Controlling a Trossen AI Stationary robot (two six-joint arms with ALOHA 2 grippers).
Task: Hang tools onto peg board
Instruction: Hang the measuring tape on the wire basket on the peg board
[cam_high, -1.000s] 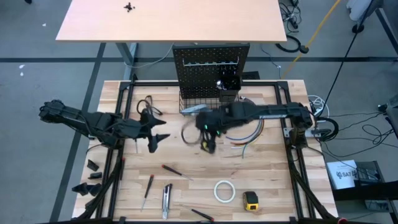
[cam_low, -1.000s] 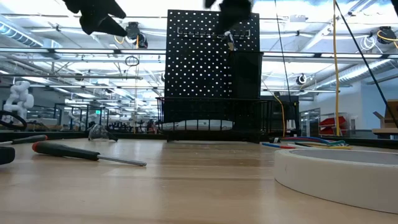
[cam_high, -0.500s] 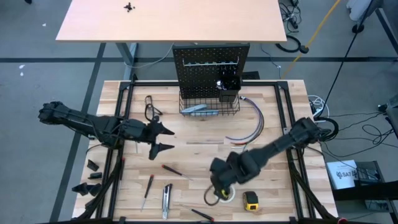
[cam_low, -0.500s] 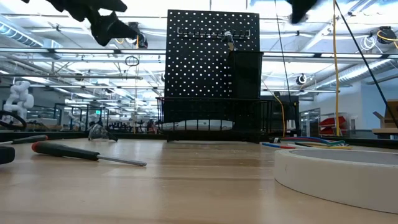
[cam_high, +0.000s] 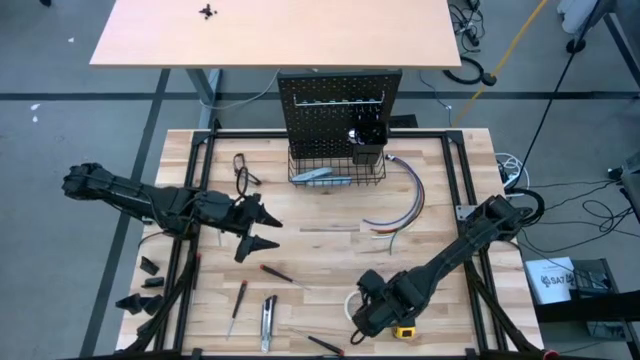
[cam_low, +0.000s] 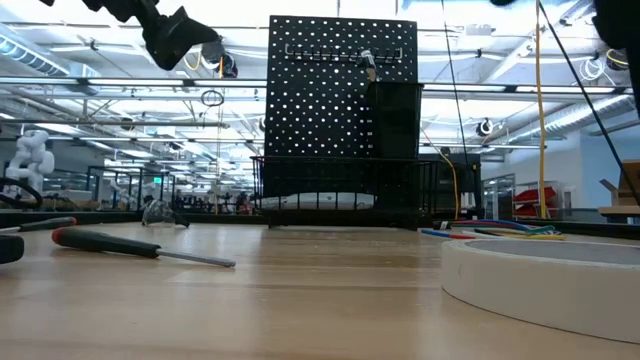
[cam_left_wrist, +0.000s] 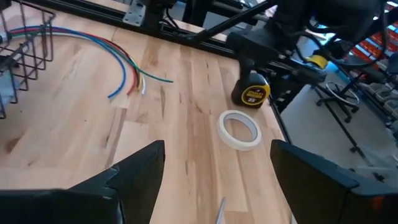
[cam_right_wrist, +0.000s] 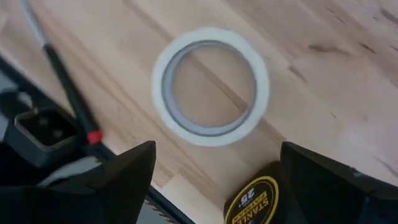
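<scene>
Tape roll (cam_high: 354, 305) half under right pincer (cam_high: 366, 322)

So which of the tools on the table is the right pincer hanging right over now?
The white tape roll: it lies centred under the open right pincer, while the yellow tape measure sits off to one side.

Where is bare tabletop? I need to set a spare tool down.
The widest bare patch lies mid-table, between the wire basket and the red screwdriver. The near edge is crowded: tape roll, tape measure, utility knife, and the open right tool.
</scene>
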